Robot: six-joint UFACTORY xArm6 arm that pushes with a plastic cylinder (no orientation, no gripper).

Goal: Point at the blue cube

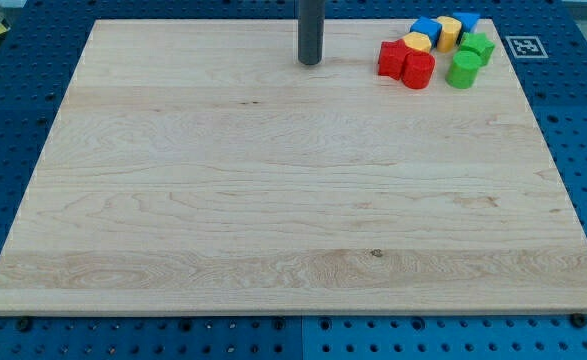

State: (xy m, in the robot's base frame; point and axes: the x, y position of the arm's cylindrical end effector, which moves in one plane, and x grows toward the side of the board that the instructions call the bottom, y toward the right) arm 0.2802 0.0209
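Observation:
A cluster of blocks sits at the view's top right on the wooden board (273, 180). Two blue blocks lie at its top: a blue cube (426, 29) on the left and a second blue block (467, 21) at the far top right. My tip (310, 62) is a dark rod standing near the view's top centre, well to the left of the cluster, roughly a quarter of the board's width from the blue cube. It touches no block.
In the cluster: two yellow blocks (417, 42) (448, 31), a red star-shaped block, a red cylinder-like block (418, 69), a green cylinder (462, 70) and a green block (478, 47). A marker tag (525, 46) lies off the board's top right corner.

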